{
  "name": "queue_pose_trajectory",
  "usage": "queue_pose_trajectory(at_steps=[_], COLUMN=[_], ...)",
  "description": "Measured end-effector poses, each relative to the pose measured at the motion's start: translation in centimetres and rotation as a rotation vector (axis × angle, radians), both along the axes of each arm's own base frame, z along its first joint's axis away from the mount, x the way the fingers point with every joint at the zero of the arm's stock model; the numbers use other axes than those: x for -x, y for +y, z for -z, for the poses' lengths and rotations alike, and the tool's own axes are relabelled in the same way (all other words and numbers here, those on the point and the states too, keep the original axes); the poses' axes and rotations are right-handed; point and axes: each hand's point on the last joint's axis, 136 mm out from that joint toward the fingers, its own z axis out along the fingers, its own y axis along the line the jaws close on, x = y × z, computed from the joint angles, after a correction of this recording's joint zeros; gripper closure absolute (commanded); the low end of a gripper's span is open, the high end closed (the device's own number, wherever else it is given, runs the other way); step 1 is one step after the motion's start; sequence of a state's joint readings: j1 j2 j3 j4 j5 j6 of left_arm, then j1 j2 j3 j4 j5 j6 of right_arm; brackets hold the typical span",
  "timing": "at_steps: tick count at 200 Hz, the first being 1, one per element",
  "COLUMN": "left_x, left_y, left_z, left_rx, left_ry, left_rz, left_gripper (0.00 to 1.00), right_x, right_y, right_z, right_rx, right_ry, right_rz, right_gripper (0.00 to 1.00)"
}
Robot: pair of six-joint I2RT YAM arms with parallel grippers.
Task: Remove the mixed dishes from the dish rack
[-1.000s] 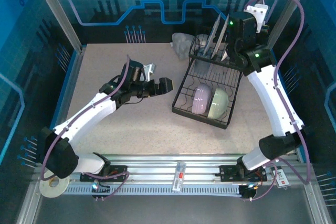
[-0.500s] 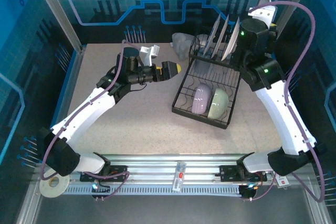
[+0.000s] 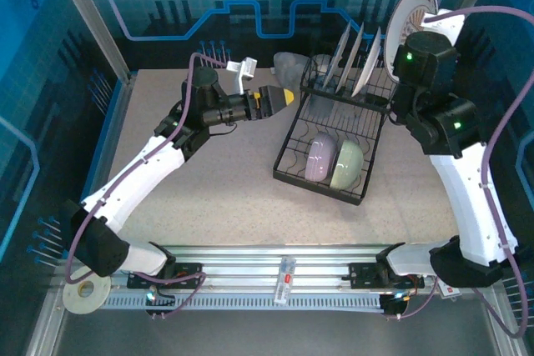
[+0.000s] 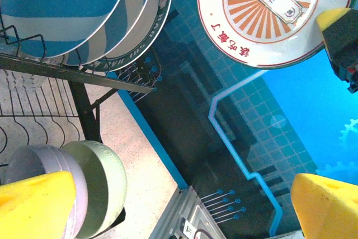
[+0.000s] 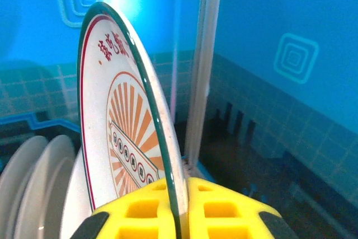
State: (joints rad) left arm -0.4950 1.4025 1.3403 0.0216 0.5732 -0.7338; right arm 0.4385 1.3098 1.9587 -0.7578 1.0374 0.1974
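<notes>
right pincer [image 5: 176, 200]: clamped on the rim of the sunburst plate [image 5: 120, 138], high above the rack [image 3: 317, 188] | left pincer [image 3: 274, 99]: jaws wide apart, empty, beside rack | risk: thin edge grip lets plate pivot or slip onto racked plates [image 3: 355, 56]; a swing may clip the corner post [image 5: 201, 54]

The top view looks down from above and behind the arm bases, wide enough to take in the whole desk [image 3: 209, 206] and the rack [image 3: 334, 114]. The left wrist view sits high beside the rack, tilted. It looks out between the left fingers [image 4: 33, 205] at the racked plates [image 4: 56, 9] and up at the raised plate [image 4: 268, 9]. The right wrist view is very close, sighting over the right fingers [image 5: 224, 214] along that plate's rim toward the blue wall [image 5: 268, 54]. All three views share the raised plate.
</notes>
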Motion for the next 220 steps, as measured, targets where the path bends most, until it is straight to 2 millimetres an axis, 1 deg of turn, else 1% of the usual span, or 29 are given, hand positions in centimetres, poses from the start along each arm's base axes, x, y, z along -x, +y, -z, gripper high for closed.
queue_pose_trajectory(at_steps=[42, 72, 92, 111, 132, 148, 163, 178, 198, 220], left_x=[-0.6, -1.2, -1.9, -2.5, -3.1, -3.6, -4.3, -5.0, -5.7, -6.1], left_y=[-0.4, -0.7, -1.1, -1.4, -1.5, -1.6, -1.7, -1.9, -1.8, -1.7], left_z=[-0.7, -1.4, -2.3, -2.8, -2.8, -2.8, -3.0, -3.0, -2.3, -1.4], left_rx=[0.009, 0.016, 0.025, 0.035, 0.042, 0.046, 0.046, 0.04, 0.021, -0.004], left_ry=[-0.016, -0.03, -0.044, -0.05, -0.035, -0.027, -0.01, 0.001, 0.028, 0.063], left_rz=[0.002, -0.001, -0.002, -0.003, -0.016, -0.031, -0.047, -0.065, -0.093, -0.111], left_gripper=[0.01, 0.01, 0.01, 0.01, 0.03, 0.07, 0.11, 0.12, 0.13, 0.17], right_x=[1.9, 1.7, 0.7, -0.5, -1.6, -2.0, -2.2, -2.4, -2.8, -3.1], right_y=[1.1, 2.4, 3.6, 5.1, 6.8, 7.8, 8.6, 9.2, 9.8, 10.1], right_z=[-0.5, 0.1, 1.9, 4.8, 8.0, 9.6, 10.2, 10.5, 11.0, 11.7], right_rx=[-0.155, -0.267, -0.348, -0.429, -0.511, -0.56, -0.594, -0.627, -0.666, -0.7], right_ry=[-0.034, -0.024, 0.016, 0.088, 0.171, 0.214, 0.232, 0.234, 0.235, 0.245], right_rz=[-0.143, -0.254, -0.335, -0.402, -0.472, -0.515, -0.549, -0.581, -0.604, -0.618], right_gripper=[1.0, 1.0, 1.0, 1.0, 1.0, 1.0, 1.0, 1.0, 1.0, 1.0])
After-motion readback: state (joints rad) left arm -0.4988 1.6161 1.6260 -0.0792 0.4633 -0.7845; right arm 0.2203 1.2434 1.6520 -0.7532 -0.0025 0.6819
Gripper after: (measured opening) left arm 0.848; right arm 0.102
